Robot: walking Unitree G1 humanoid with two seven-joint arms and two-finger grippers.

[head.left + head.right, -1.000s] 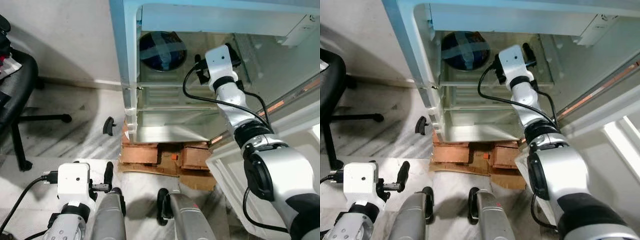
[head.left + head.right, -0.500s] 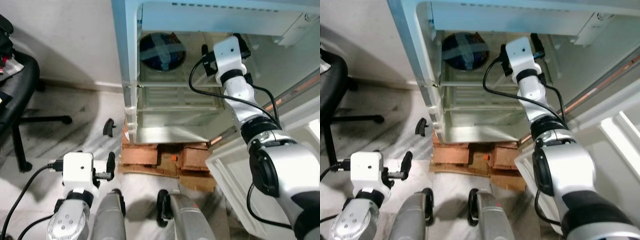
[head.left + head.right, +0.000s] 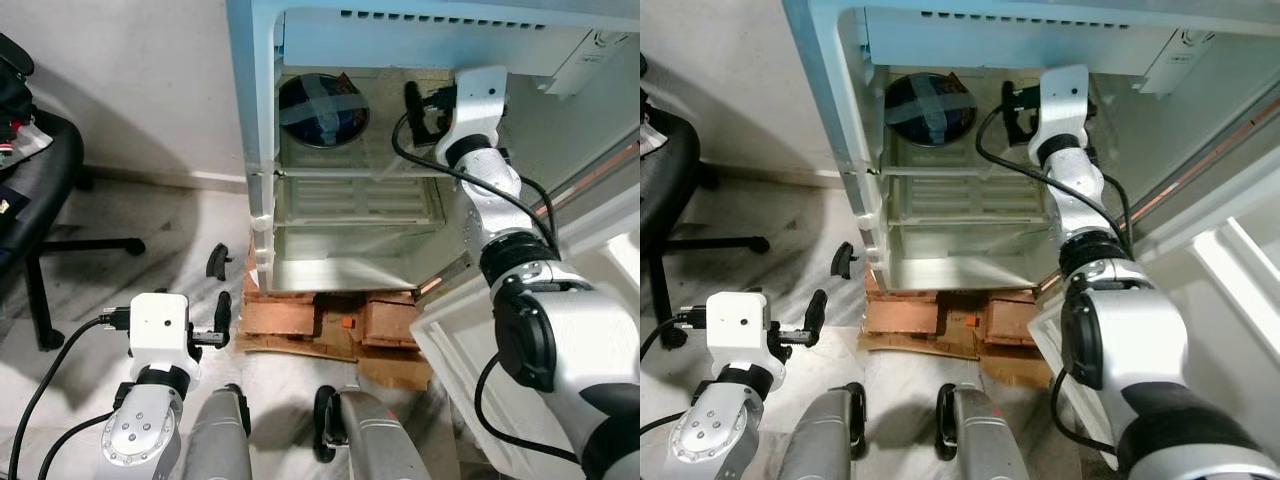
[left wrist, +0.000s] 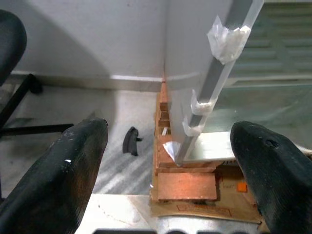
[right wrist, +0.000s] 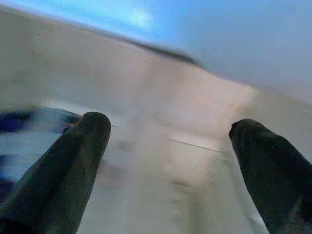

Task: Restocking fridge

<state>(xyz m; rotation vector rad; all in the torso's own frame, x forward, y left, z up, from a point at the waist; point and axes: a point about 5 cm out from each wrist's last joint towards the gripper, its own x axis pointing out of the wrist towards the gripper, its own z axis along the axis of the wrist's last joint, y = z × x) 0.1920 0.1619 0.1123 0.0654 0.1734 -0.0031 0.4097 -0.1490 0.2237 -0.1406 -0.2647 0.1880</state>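
Reaching into the open fridge (image 3: 262,120) at top centre of the frame, the right gripper (image 3: 415,105) sits at the upper shelf (image 3: 350,172), fingers spread wide with nothing between them; its wrist view is blurred, both black fingers (image 5: 63,165) far apart. A dark round bowl (image 3: 322,108) with pale crossed tape stands at the back left of that shelf, just beside the gripper but apart from it. Lower shelf and bottom bin look bare, so by my read restocking is barely started: one item stored, lots of room left, and no item in either gripper. The left gripper (image 3: 221,318) hangs low at lower left of the frame, spread and holding nothing, pointing toward the fridge base, which stands on bricks (image 3: 330,318) and cardboard. A small black clip-like piece (image 3: 216,259) lies on the marble floor (image 3: 150,220) left of the bricks. A black chair (image 3: 30,190) is at the left edge. No readable brands, labels or writing anywhere; the tape marks on the fridge edge are blank.
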